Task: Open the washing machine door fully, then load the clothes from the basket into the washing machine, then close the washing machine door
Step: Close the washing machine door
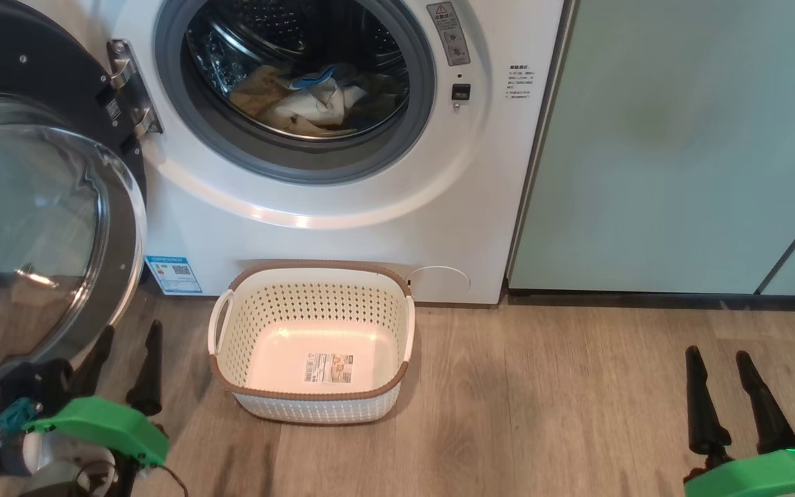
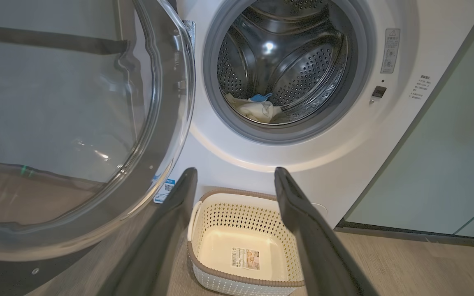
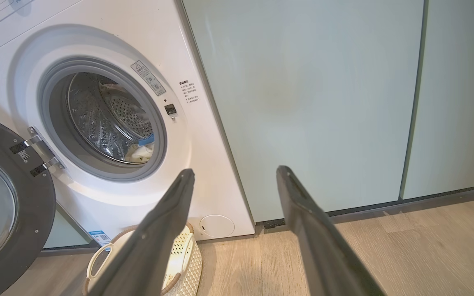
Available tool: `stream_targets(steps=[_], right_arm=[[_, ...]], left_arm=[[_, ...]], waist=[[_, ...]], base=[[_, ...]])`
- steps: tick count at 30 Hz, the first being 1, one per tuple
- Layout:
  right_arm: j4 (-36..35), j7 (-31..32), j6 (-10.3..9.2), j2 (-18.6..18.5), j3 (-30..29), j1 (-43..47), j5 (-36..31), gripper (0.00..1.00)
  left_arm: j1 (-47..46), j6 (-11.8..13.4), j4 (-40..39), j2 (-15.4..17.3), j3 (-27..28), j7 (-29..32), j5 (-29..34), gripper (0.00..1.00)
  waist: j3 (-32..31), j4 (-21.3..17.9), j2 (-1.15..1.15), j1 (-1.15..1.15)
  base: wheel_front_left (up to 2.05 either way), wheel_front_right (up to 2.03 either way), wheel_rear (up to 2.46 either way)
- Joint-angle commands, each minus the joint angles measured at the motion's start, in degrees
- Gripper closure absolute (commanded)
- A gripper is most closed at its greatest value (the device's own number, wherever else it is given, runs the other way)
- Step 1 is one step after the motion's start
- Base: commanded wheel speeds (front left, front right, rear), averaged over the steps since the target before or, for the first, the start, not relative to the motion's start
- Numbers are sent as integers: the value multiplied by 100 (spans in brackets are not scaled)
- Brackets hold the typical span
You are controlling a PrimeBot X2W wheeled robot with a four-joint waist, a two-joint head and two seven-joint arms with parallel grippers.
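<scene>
From the head, one washing machine (image 1: 342, 235) stands with its one door (image 1: 59, 76) swung wide open on the machine's left side. One small heap of clothes (image 1: 308, 96), pale with a blue piece, lies low in the machine's drum (image 1: 259, 27). One basket (image 1: 315, 310) sits on the floor (image 1: 542, 386) just before the machine, under its opening, with one label (image 1: 328, 368) on its base. One blue sticker (image 1: 174, 274) shows low on the machine's front. Two grippers are well above the floor. The left gripper (image 1: 132, 330) is before the open door, the right gripper (image 1: 718, 353) well to the machine's right, and both have their jaws spread apart.

From the left wrist, that gripper's two fingers (image 2: 171, 230) stand wide apart and point at the machine, with the basket between them.

From the right wrist, two fingers (image 3: 319, 246) are again apart, aimed at the machine's right edge beside two pale teal cabinet panels (image 3: 311, 102).
</scene>
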Motion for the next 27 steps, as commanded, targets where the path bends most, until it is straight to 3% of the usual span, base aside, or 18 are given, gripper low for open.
stream_targets(steps=[1,13,27], right_arm=[[-161,-38,2,-123,77,-181,-12,0],[-164,-38,2,-78,13,-133,-10,0],[-170,-38,2,-41,46,-212,-2,0]], left_arm=[[-258,-7,-165,151,249,-53,-48,0],[-331,-8,-6,51,373,-53,59,0],[-598,-6,104,-85,595,-54,242,0]], waist=[[-9,12,0,0],[-28,300,0,0],[12,1406,0,0]], base=[[0,0,0],[0,0,0],[0,0,0]])
